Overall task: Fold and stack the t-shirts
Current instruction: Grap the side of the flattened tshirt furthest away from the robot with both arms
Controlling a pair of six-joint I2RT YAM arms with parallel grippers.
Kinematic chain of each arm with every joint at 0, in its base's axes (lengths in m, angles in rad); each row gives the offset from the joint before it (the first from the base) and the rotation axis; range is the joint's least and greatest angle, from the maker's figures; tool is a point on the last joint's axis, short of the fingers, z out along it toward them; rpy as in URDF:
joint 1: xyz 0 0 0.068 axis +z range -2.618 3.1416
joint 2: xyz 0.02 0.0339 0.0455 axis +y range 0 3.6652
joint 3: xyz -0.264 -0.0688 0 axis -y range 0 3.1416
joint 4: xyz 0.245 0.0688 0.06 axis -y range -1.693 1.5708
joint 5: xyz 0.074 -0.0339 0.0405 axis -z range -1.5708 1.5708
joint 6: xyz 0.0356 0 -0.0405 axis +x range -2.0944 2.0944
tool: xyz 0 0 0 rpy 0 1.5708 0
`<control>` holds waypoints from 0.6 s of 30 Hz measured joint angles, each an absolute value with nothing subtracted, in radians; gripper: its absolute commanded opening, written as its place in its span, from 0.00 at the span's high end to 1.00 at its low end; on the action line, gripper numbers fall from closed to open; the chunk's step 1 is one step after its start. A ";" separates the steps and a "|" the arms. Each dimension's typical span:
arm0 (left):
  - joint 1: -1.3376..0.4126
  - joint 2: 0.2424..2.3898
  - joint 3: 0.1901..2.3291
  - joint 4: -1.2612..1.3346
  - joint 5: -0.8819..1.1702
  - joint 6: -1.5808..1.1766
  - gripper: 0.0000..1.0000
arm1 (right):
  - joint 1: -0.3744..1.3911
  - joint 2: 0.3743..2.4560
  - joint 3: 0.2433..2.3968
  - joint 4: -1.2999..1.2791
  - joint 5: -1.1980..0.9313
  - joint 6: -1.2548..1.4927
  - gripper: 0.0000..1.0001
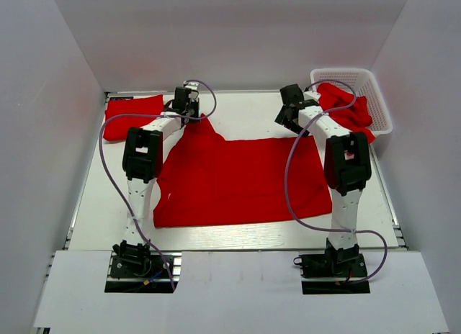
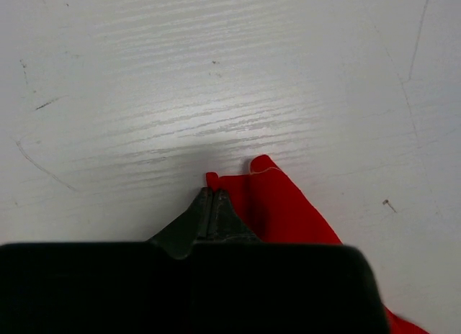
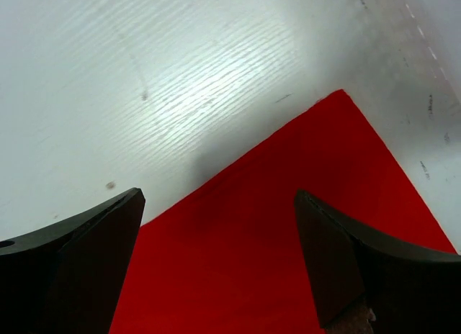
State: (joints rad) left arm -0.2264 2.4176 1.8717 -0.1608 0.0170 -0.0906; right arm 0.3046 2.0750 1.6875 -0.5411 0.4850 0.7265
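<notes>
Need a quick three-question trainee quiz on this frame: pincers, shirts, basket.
1. True or false: the left pincer is shut on a corner of the spread t-shirt.
2. The white basket holds: A) crumpled red t-shirts; B) white towels; C) tools.
3. Fill in: the right pincer, over another corner of the spread t-shirt, is ____.

Key: 1 true; 2 A; 3 open.
</notes>
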 measured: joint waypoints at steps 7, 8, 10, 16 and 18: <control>-0.226 2.391 1.833 -0.160 0.016 -0.076 1.00 | 0.287 2.141 1.721 -0.600 0.568 0.765 0.10; -0.226 2.387 1.826 -0.160 0.016 -0.073 1.00 | 0.283 2.142 1.722 -0.605 0.577 0.767 0.10; -0.226 2.383 1.820 -0.160 0.016 -0.068 1.00 | 0.273 2.144 1.723 -0.613 0.590 0.772 0.10; -0.226 2.368 1.797 -0.154 0.016 -0.056 1.00 | 0.236 2.163 1.733 -0.628 0.595 0.776 0.10; -0.226 2.362 1.790 -0.154 0.016 -0.051 1.00 | 0.228 2.173 1.734 -0.632 0.593 0.779 0.10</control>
State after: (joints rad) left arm -0.2264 2.3619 1.7897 -0.1543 0.0158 -0.0505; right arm 0.2279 2.1731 1.7340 -0.6323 0.5934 0.7792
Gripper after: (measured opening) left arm 0.029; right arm 0.904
